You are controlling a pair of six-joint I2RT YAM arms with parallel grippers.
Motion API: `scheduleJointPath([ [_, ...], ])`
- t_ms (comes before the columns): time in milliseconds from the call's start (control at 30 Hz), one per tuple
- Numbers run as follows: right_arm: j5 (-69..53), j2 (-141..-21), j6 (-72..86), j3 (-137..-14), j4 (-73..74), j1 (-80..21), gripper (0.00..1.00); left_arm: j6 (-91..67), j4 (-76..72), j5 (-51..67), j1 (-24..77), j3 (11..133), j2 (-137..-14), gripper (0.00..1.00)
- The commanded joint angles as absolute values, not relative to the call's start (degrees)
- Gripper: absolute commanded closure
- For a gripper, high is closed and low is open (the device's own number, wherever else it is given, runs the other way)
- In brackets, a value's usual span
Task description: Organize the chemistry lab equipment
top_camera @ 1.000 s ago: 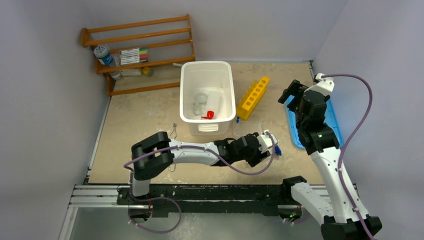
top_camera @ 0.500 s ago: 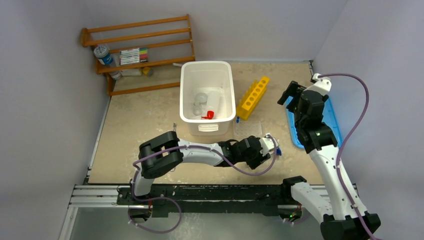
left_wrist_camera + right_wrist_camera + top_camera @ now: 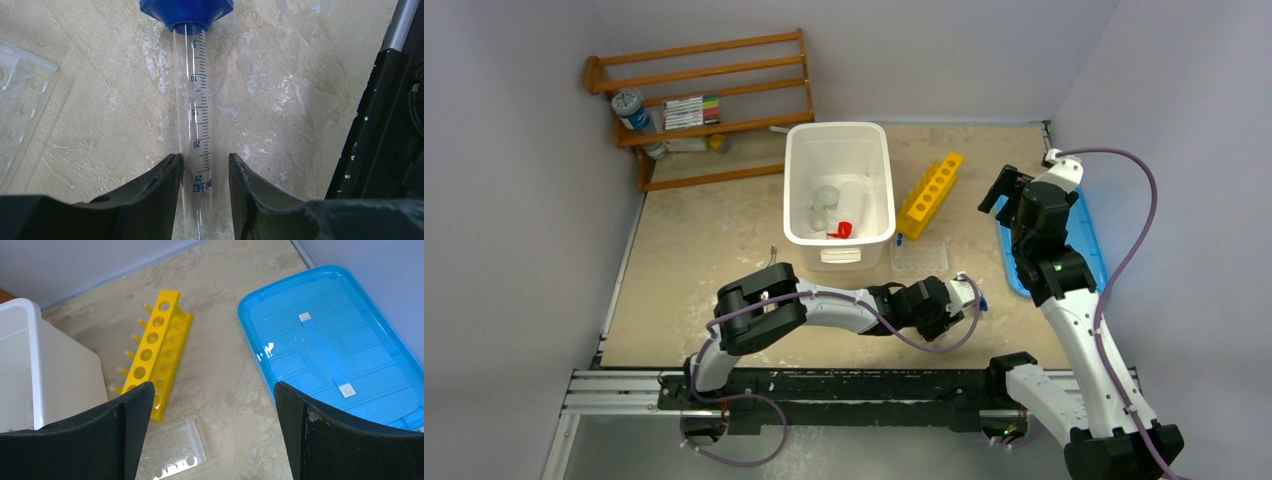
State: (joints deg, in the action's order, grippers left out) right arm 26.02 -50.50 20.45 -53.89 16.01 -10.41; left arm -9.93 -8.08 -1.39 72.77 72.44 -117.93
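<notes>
At far left a brown wooden slatted rack (image 3: 699, 105) holds coloured markers (image 3: 691, 110). Metal scissor-handled tongs (image 3: 772, 260) lie on the beige desk (image 3: 694, 230), just left of a white plastic bin (image 3: 839, 128). In the bin lies a translucent squeeze bottle with red cap (image 3: 849, 205) beside small clear items (image 3: 823, 195). Near the desk's front edge, the left end effector (image 3: 204, 162) is closing, its fingers (image 3: 160, 190) straddling a thin clear graduated blue-ended tube (image 3: 195, 100) that lies flat, with desk showing beside one finger. A clear well plate (image 3: 172, 450) and a yellow plastic tube rack (image 3: 155, 355) lie just beyond. The right end effector (image 3: 212, 387) hangs released and empty near a blue plastic tray (image 3: 330, 350).
</notes>
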Motion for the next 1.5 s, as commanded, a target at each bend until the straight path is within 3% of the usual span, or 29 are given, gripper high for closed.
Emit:
scheduleJointPath([
  [0,26.7,-49.7,19.4,-54.2,13.7,-10.0,0.09,-10.6,-9.8,-1.4,72.8,75.3,-118.8,0.62],
  [200,26.6,-49.7,19.2,-54.1,13.4,-9.9,0.09,-10.5,-9.6,-3.1,72.8,75.4,-118.7,0.78],
  [367,25.9,-50.0,18.9,-54.2,13.2,-9.9,0.09,-10.6,-9.1,-3.6,72.8,75.7,-118.9,0.82],
  [1200,23.0,-47.4,19.3,-56.7,11.9,-9.8,0.1,-10.2,-0.3,-11.6,67.1,77.1,-100.0,0.83],
  [1467,9.8,-43.0,15.8,-57.3,6.4,-9.9,0.07,-11.5,-5.3,-19.4,62.6,71.2,-90.1,0.85],
])
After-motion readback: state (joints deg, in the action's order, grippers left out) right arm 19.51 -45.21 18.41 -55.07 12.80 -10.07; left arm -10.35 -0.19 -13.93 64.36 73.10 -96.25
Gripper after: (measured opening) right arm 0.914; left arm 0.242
